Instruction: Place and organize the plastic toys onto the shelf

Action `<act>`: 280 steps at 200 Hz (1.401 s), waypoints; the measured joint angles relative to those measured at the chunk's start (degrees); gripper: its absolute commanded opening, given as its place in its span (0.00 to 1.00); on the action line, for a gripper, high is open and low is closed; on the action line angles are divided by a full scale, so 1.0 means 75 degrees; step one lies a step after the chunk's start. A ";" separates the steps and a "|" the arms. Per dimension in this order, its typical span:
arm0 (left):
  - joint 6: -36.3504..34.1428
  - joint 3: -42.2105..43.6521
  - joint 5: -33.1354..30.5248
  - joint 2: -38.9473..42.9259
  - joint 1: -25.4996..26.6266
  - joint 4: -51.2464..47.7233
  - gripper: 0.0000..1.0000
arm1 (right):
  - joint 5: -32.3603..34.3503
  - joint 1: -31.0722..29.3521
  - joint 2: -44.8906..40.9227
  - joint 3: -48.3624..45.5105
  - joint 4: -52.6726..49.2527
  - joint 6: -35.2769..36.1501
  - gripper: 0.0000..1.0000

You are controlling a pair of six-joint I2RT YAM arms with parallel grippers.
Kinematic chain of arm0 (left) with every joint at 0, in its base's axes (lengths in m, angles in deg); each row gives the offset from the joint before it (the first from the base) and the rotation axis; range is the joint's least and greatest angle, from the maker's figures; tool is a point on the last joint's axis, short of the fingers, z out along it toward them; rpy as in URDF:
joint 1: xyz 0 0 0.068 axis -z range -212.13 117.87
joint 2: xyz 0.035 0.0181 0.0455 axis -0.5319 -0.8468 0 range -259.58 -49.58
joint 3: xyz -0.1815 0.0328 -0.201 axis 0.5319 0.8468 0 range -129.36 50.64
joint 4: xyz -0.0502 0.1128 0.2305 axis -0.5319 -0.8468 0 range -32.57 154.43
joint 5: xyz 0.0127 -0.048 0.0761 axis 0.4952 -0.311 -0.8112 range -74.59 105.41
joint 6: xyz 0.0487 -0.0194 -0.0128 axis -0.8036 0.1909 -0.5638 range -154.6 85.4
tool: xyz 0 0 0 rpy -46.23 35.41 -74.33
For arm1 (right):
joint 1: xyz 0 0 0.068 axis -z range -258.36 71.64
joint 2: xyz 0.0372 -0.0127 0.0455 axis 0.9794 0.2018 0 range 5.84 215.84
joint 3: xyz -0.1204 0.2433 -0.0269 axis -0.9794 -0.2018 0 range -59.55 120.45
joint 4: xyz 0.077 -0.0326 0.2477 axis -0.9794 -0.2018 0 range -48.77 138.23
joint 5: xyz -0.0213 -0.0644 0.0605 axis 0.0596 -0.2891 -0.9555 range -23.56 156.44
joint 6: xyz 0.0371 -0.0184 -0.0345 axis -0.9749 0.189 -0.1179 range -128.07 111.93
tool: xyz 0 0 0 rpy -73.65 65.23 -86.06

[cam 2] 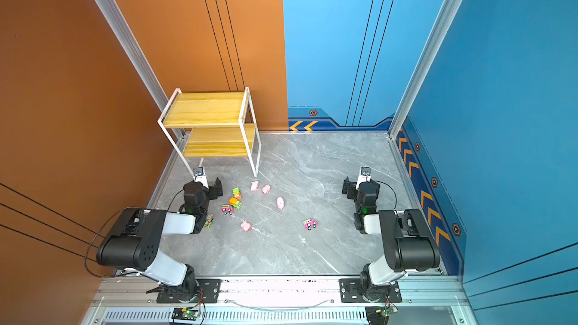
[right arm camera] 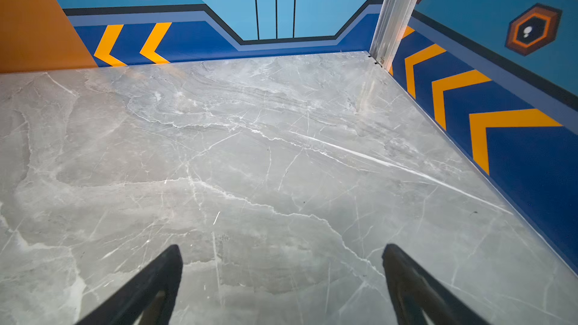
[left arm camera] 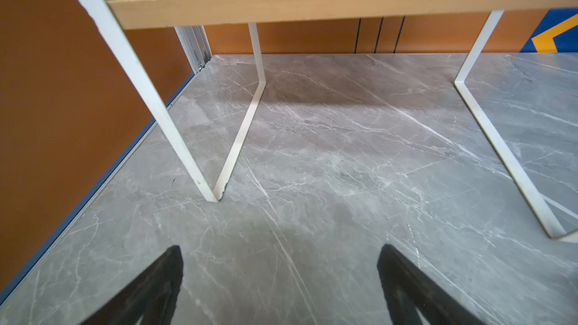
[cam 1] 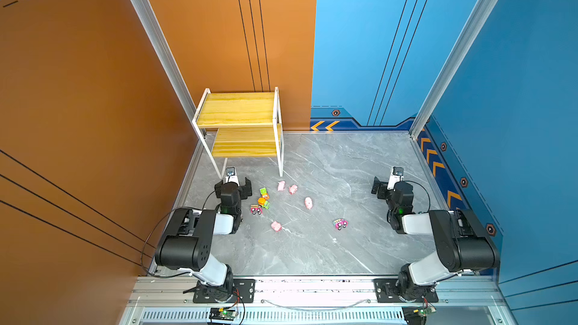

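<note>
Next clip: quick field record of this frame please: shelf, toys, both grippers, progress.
shelf: back left of table, both boards bare
pigs: four, loose on table
trucks: five on table, fifth truck beside left arm
left gripper: open, empty, facing shelf legs
right gripper: open, empty, over bare table
progress: no toy on shelf yet

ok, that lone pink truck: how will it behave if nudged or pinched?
The lone pink truck shows wheels, so a nudge probably rolls it on the smooth table. Tiny plastic body: likely light and rigid, may tip.
</note>
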 measured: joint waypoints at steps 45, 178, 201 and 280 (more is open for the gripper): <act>0.0000 0.0009 -0.0102 0.0000 0.0000 0.0003 0.98 | 0.0000 0.0000 0.0000 0.0000 0.0000 0.0000 1.00; 0.0003 0.0009 -0.0140 0.0000 -0.0015 0.0000 0.98 | 0.0000 0.0000 0.0000 0.0000 0.0000 0.0000 1.00; 0.0003 0.0009 -0.0143 0.0000 -0.0009 0.0003 0.98 | 0.0000 0.0000 0.0000 0.0000 -0.0003 0.0000 1.00; -0.0052 0.0058 -0.0140 0.0743 0.0047 -0.0527 0.98 | 0.0364 -0.0560 -0.0933 0.0067 -0.0868 0.0245 1.00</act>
